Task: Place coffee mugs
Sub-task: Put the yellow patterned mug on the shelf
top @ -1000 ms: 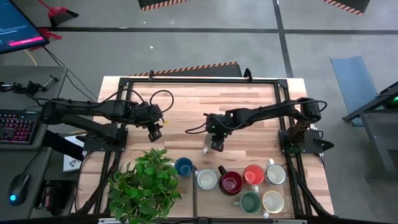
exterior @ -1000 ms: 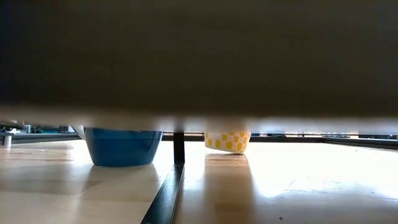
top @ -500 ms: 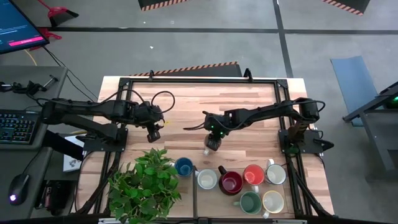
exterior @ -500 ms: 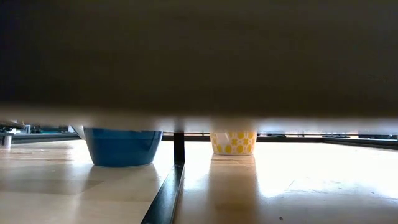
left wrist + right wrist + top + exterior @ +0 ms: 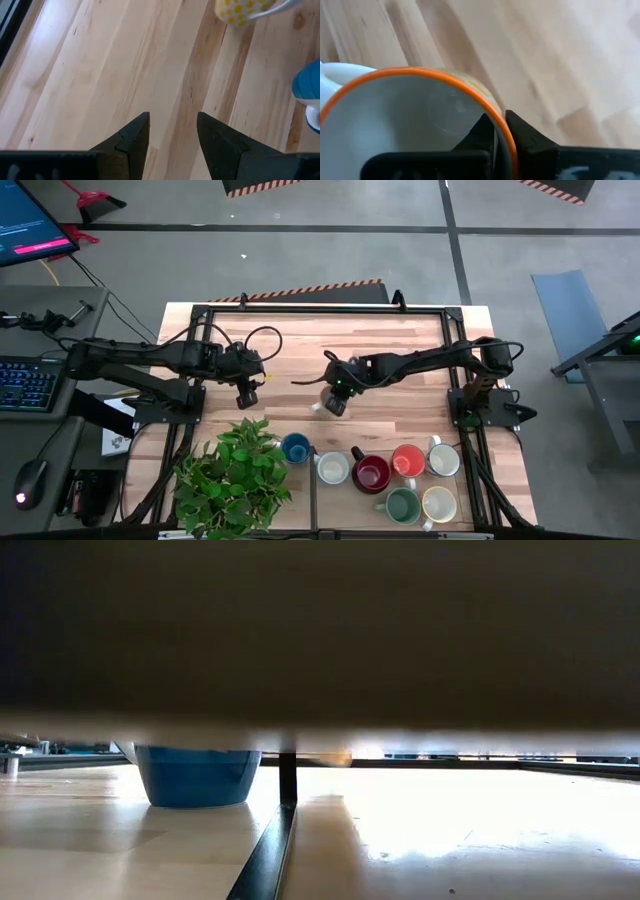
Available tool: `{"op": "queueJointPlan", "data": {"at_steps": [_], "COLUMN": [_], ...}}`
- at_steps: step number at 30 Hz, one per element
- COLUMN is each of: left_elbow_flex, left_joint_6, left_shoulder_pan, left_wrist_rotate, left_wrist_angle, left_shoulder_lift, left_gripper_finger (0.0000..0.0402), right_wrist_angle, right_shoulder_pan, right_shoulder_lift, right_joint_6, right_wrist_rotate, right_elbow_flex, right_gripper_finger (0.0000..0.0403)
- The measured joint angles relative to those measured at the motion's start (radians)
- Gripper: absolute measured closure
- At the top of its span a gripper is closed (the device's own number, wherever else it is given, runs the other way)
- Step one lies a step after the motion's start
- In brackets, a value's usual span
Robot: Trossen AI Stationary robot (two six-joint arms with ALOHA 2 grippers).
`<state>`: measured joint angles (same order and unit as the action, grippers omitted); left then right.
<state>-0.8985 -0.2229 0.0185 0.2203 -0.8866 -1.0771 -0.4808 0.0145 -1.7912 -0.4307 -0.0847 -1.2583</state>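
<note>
- Sitting near the table's [image 5: 400,340] front edge are seven mugs: blue mug [image 5: 294,447], dark red mug [image 5: 370,474], orange mug [image 5: 407,460], green mug, pale yellow mug, two white.
- Pinching the rim of an eighth, the yellow-dotted mug [image 5: 415,120], the right gripper [image 5: 334,399] is holding it above mid-table.
- Hovering beside the potted plant [image 5: 235,477], the left gripper [image 5: 172,132] is keeping its fingers slightly spread, touching nothing.

Yellow-dotted mug [image 5: 241,10] tilted above table, seven mugs [image 5: 385,470] clustered

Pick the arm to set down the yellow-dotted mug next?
Right. The right gripper already pinches the rim of the white ceramic mug with yellow dots, raised over mid-table. The left gripper is open and empty.
</note>
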Motion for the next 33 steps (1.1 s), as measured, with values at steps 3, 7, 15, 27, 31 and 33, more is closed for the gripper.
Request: {"op": "queueJointPlan", "data": {"at_steps": [3,7,15,27,31,33], "left_elbow_flex": [0.000,0.000,0.000,0.000,0.000,0.000], "left_joint_6": [0.038,0.078,0.130,0.149,0.150,0.158], "left_shoulder_pan": [0.000,0.000,0.001,0.001,0.001,0.001], "left_wrist_rotate": [0.000,0.000,0.023,0.029,0.029,0.029], "left_wrist_angle": [0.004,0.002,-0.006,-0.006,-0.006,-0.006], "left_shoulder_lift": [0.000,0.000,0.000,0.000,0.000,0.000], "left_gripper_finger": [0.0248,0.0248,0.0248,0.0248,0.0248,0.0248], "right_wrist_angle": [-0.118,-0.403,-0.825,-0.842,-0.822,-0.816], "right_shoulder_pan": [-0.013,-0.061,-0.258,-0.568,-0.647,-0.681], "right_shoulder_lift": [0.014,0.014,0.018,-0.025,-0.080,-0.112], "right_joint_6": [0.032,0.065,-0.115,-0.484,-0.525,-0.529], "right_wrist_rotate": [-0.039,-0.117,-0.255,-0.222,-0.174,-0.146], "right_elbow_flex": [-0.114,-0.323,-0.717,-0.768,-0.768,-0.775], "right_gripper_finger": [0.0400,0.0401,0.0402,0.0402,0.0402,0.0403]}}
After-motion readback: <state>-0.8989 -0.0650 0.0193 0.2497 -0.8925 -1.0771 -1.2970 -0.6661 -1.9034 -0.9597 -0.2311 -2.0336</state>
